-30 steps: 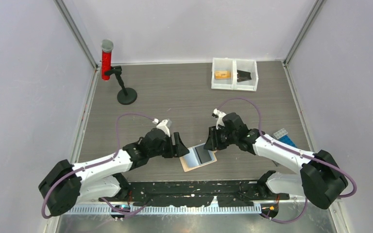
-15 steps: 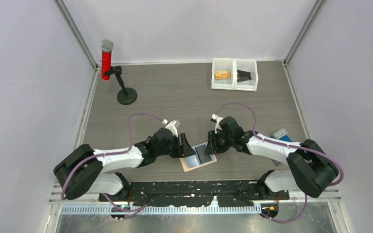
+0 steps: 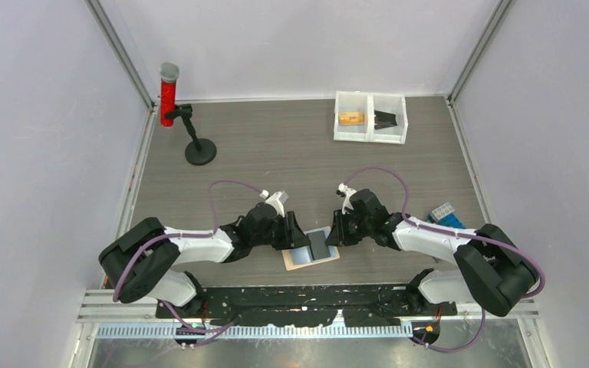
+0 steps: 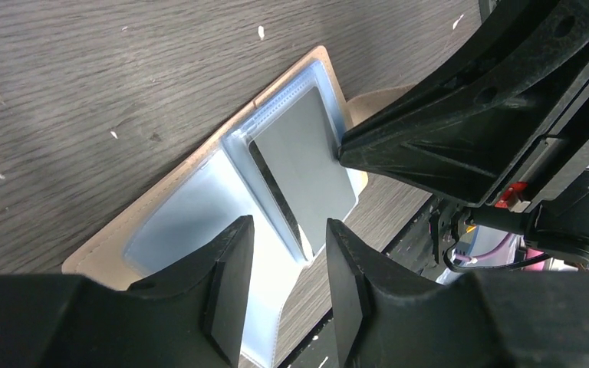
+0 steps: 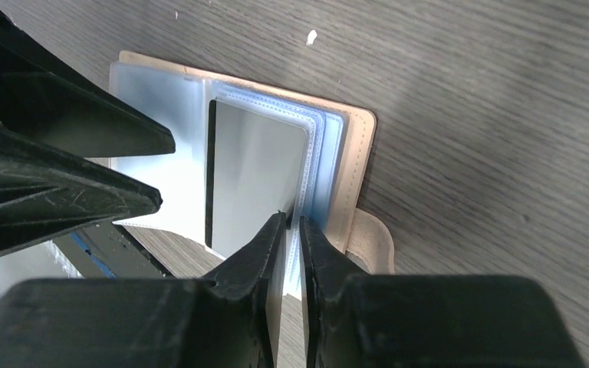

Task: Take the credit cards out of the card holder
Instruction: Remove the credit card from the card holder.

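The tan card holder (image 3: 297,264) lies open on the table between my two grippers, its glossy pockets facing up. A grey credit card (image 3: 320,244) sits in the right-hand pockets, and it shows in the left wrist view (image 4: 303,153) and the right wrist view (image 5: 257,176). My right gripper (image 3: 335,234) (image 5: 292,241) is shut on the edge of the clear pocket sleeves beside the card, near the snap tab (image 5: 372,239). My left gripper (image 3: 294,238) (image 4: 287,257) is open, low over the holder's left half (image 4: 123,230) by the fold, holding nothing.
A white two-part bin (image 3: 370,134) at the back right holds an orange-tan block (image 3: 350,118) and dark items (image 3: 386,119). A red cylinder (image 3: 169,96) and a black stand (image 3: 199,151) are at the back left. A blue item (image 3: 449,218) lies right.
Both grippers have come in and down onto the holder. The left moved right over its left half, the right closed in on the pocket edge. The holder has shifted slightly.
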Controlling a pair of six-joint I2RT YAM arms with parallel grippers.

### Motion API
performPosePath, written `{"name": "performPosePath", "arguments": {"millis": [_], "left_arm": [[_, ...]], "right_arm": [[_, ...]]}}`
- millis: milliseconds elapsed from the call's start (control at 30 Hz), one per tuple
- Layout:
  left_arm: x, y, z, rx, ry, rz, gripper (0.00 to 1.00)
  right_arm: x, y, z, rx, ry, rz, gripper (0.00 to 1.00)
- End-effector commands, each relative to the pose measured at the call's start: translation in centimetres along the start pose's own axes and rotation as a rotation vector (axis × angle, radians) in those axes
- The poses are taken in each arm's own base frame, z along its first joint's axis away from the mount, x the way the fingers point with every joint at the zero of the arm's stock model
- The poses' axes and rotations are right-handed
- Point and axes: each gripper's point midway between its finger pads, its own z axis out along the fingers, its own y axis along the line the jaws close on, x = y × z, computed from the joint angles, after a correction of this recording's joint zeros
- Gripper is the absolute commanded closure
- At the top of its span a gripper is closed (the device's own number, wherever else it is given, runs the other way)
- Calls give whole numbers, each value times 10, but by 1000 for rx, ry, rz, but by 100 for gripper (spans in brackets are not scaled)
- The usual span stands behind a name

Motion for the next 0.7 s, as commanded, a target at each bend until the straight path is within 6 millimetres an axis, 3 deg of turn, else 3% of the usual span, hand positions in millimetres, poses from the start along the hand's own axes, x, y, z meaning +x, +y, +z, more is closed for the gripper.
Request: {"name": "performPosePath", "arguments": {"millis": [0, 300, 667], "left_arm": [[-9, -13, 4, 56, -41, 8, 59], [-2, -4, 8, 36, -23, 7, 64], [-1, -3, 12, 43, -22, -21, 70]], "right_arm": [[4, 5, -3, -22, -2, 9, 82], [9, 0, 3, -25, -3, 21, 90], [11, -1, 0, -24, -11, 26, 93]]}}
